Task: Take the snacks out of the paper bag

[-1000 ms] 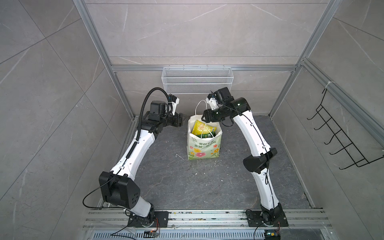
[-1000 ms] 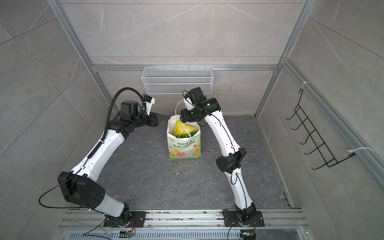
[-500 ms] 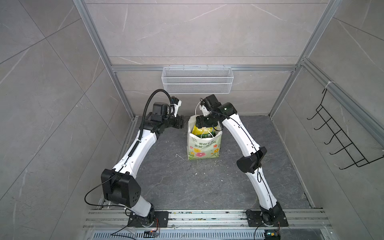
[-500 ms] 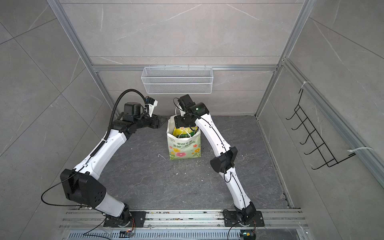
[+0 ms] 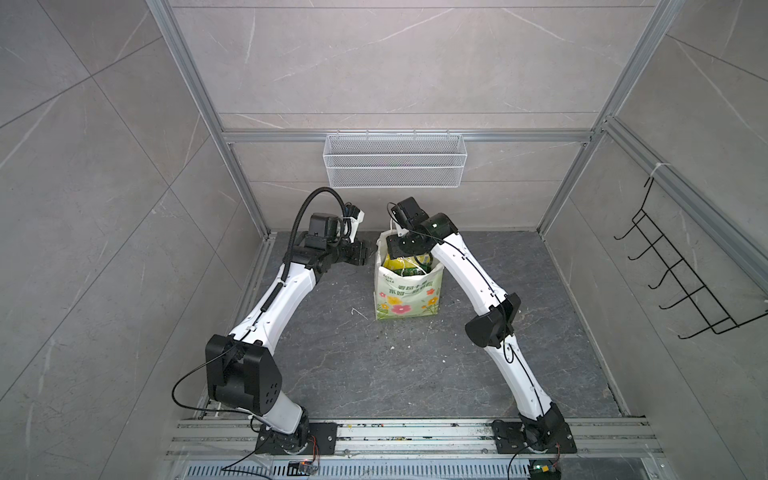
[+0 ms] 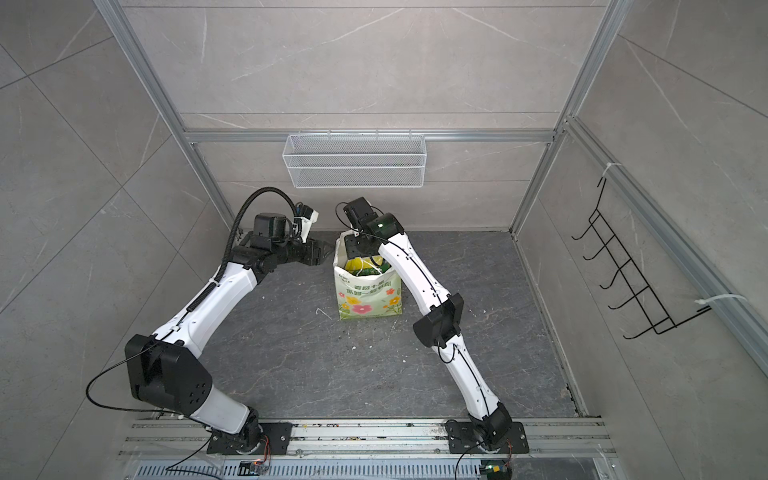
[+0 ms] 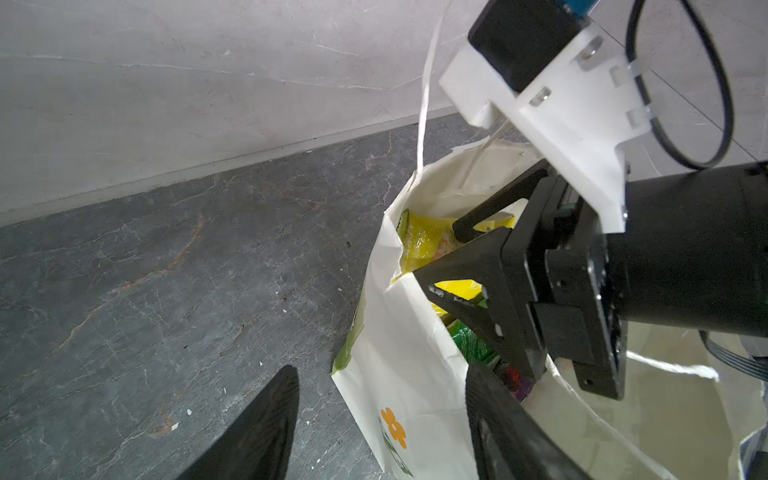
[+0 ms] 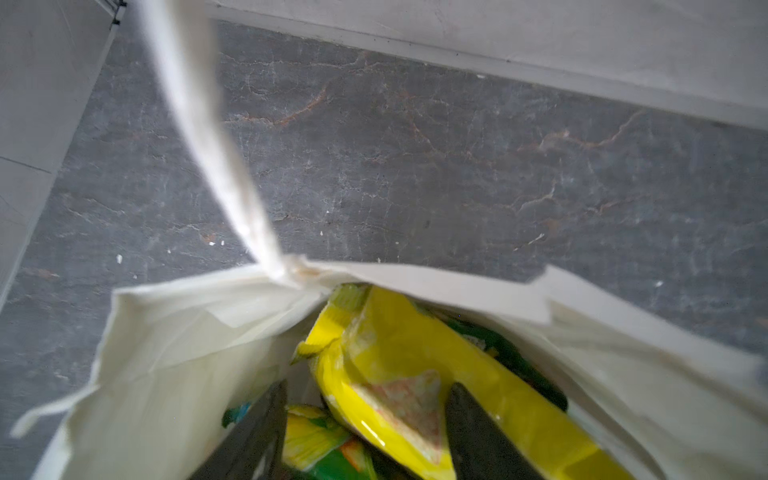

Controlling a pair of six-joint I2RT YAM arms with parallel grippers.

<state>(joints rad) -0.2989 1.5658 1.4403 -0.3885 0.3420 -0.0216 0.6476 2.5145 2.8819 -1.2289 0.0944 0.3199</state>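
One paper bag stands upright on the dark floor. At least three snacks show inside it, one a yellow chip bag. Both wrist views show the right gripper fingers: they are apart, straddling that packet. One second earlier the gripper hovered above the bag. The left gripper is just beside the bag's rim, jaws apart.

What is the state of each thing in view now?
paper bag, upright, mouth open, rim creased.
yellow chip bag, inside the paper bag, on top.
green packet, inside, lower down.
right gripper, in the bag mouth, jaws open around the yellow chip bag.
left gripper, jaws open just beside the bag's side rim.
wire mesh basket, hanging on the back wall, empty.
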